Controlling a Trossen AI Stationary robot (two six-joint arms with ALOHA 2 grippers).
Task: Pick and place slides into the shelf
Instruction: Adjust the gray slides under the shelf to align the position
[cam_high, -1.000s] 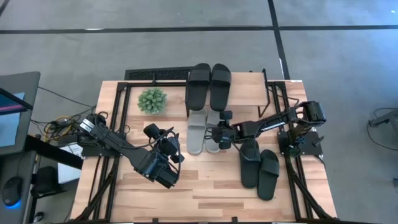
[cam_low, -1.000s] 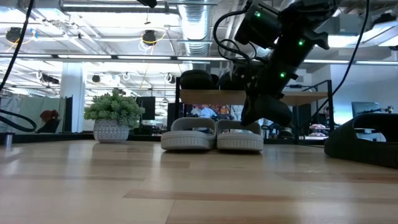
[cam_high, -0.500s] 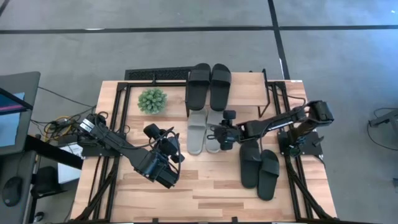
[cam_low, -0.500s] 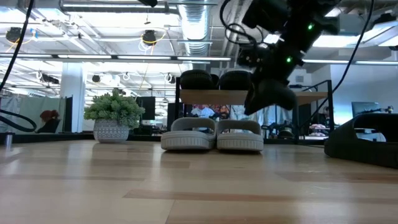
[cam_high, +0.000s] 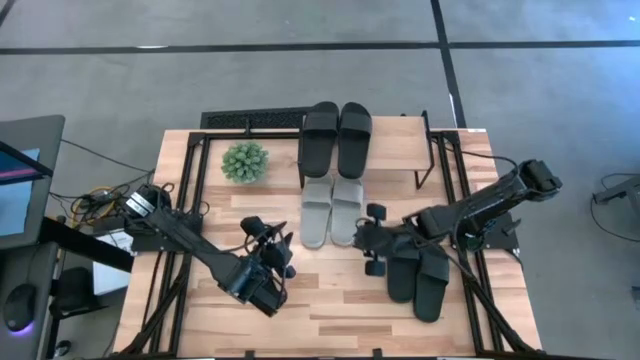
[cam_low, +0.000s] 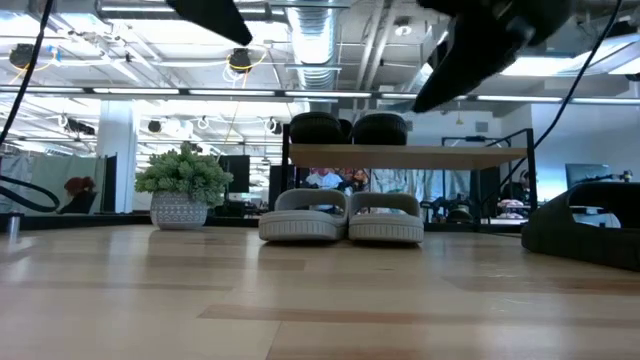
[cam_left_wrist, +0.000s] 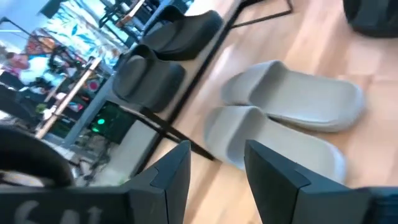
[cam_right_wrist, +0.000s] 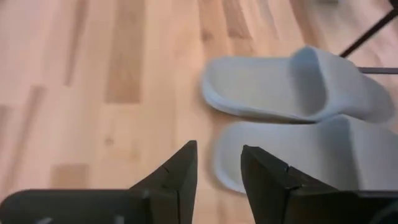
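A black pair of slides (cam_high: 338, 138) lies on the shelf's top board (cam_high: 395, 150). A light grey pair (cam_high: 332, 210) lies side by side on the table just in front of the shelf, soles down. Another black pair (cam_high: 418, 275) lies on the table to the right. My right gripper (cam_right_wrist: 219, 155) hangs open above the table, between the grey pair and the loose black pair (cam_high: 366, 240), and holds nothing. My left gripper (cam_left_wrist: 217, 155) is open in the air left of the grey pair (cam_high: 268, 240), pointing toward the grey slides (cam_left_wrist: 292, 99).
A small potted plant (cam_high: 245, 160) stands left of the shelf. The shelf's thin black legs and rails (cam_high: 430, 150) run beside the grey pair. Bare wood lies toward the near edge (cam_high: 330, 320). Black frame bars run along both table sides.
My right gripper has drawn away from the right grey slide, rising and moving toward the table's near right, and its wrist has rolled. The grey pair stays in place on the table. My left gripper has sunk a little.
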